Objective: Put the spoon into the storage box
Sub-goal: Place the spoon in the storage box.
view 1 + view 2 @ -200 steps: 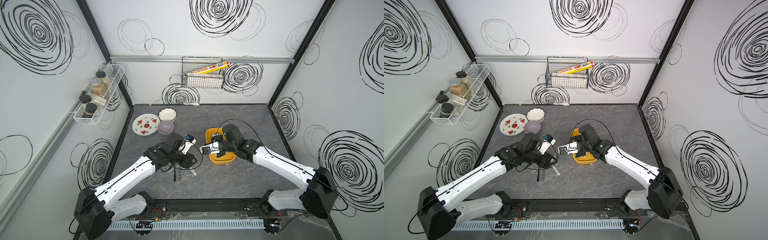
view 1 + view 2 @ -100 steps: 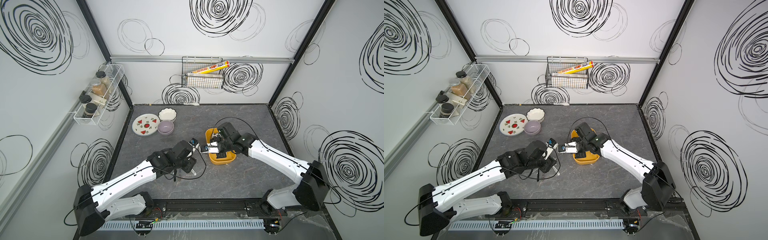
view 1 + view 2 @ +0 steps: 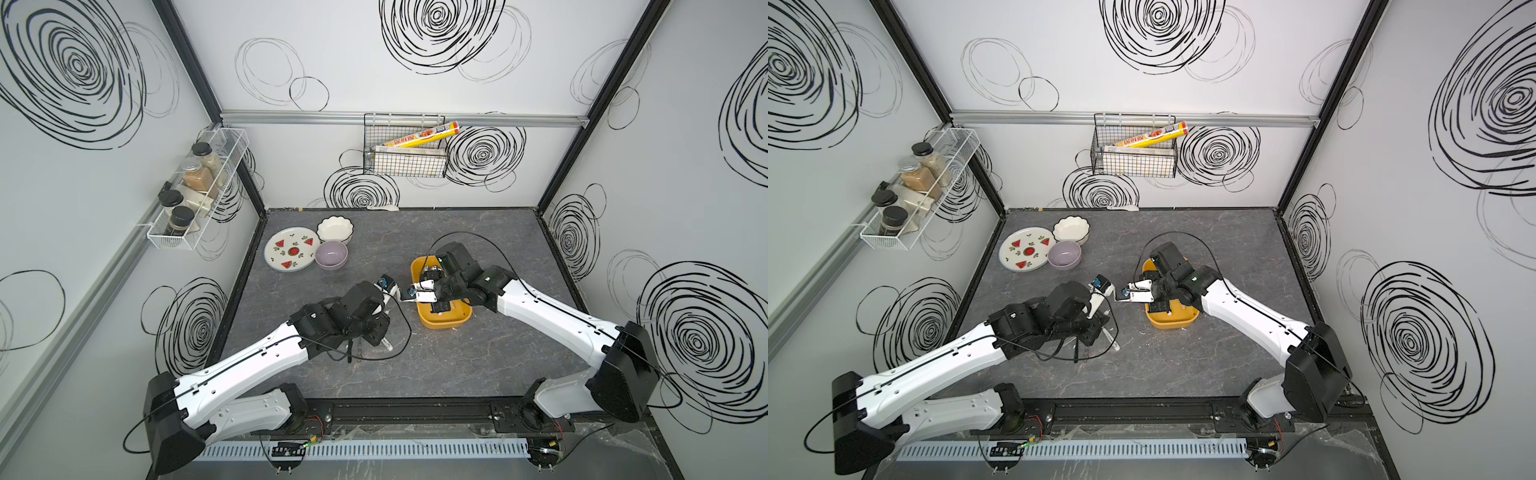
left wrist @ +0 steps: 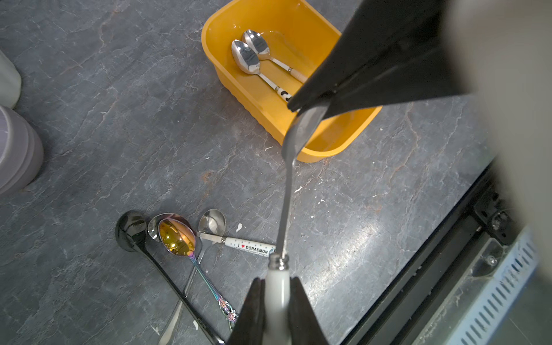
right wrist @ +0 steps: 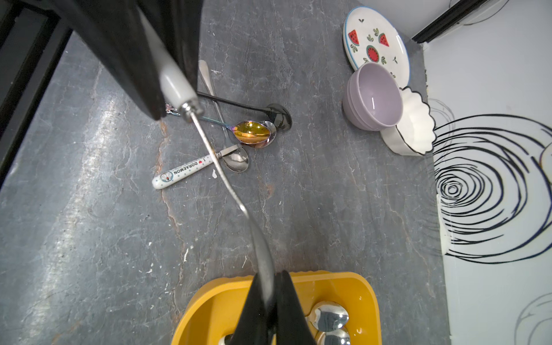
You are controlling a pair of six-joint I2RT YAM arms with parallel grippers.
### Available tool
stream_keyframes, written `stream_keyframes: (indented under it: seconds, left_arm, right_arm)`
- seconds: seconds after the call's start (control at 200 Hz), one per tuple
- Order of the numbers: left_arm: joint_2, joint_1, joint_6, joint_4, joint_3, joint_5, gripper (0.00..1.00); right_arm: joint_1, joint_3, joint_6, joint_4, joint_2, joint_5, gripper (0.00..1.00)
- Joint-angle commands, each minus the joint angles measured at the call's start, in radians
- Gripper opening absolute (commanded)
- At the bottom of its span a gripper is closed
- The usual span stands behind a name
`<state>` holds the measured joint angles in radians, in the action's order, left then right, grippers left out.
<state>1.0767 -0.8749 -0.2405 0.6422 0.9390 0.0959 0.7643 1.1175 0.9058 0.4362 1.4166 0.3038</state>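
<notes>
Flagging a mid-air handover: left gripper (image 4: 276, 282) pinches the spoon (image 4: 285, 203) tight by its white handle. Right gripper (image 5: 270, 276) fingers sit narrow around the bowl end; we cannot tell if they clamp. Spoon hangs just left of the storage box (image 4: 257, 115), not inside. We judge a mistimed release drops it on the table (image 4: 89, 119) among the loose spoons (image 4: 179, 239).

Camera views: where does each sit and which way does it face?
Top views: stereo pair high at the front, looking down on the grey stone-look table; both arms show whole.
Left wrist: behind the left gripper, looking along the white-handled steel spoon to the yellow-orange plastic storage box; fingers show.
Right wrist: behind the right gripper, facing back along the spoon; fingers show.
Shared: both wrist views hold spoon and box.
</notes>
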Motion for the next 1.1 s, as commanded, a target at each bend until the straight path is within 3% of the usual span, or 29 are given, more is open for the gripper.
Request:
stream_keyframes:
  seconds: [0.0,0.055,0.145,0.31,0.456,0.566,0.671,0.791,0.956,1.096]
  left_arm:
    - [-0.007,0.008,0.001,-0.004,0.006,0.075,0.0]
    - [-0.009,0.023,-0.019,-0.03,-0.005,0.058,0.0]
    - [0.003,0.096,-0.061,-0.079,-0.027,-0.035,0.0]
    - [0.062,0.173,-0.2,-0.234,-0.035,-0.227,0.0]
    - [0.186,0.144,-0.346,-0.375,0.032,-0.337,0.0]
    - [0.303,0.092,-0.425,-0.431,0.115,-0.306,0.0]
    - [0.416,0.094,-0.526,-0.506,0.151,-0.33,0.0]
    - [0.53,0.1,-0.627,-0.649,0.184,-0.395,0.0]
    - [0.675,0.111,-0.688,-0.69,0.288,-0.421,0.0]
    - [0.735,0.131,-0.777,-0.792,0.264,-0.46,0.0]
  right_arm:
    - [0.001,-0.041,-0.276,-0.165,-0.073,-0.118,0.52]
    - [-0.026,-0.046,-0.371,-0.212,-0.103,-0.111,0.59]
    - [-0.099,-0.073,-0.52,-0.299,-0.159,-0.071,0.61]
    - [-0.252,-0.261,-0.906,-0.603,-0.288,-0.146,0.62]
    - [-0.281,-0.394,-0.968,-0.661,-0.367,-0.307,0.61]
    - [-0.316,-0.445,-1.038,-0.637,-0.421,-0.432,0.62]
    - [-0.34,-0.498,-1.107,-0.638,-0.479,-0.539,0.68]
    - [-0.351,-0.561,-1.117,-0.69,-0.546,-0.552,0.67]
    - [-0.353,-0.562,-1.117,-0.662,-0.561,-0.616,0.67]
    - [-0.353,-0.572,-1.129,-0.676,-0.582,-0.609,0.67]
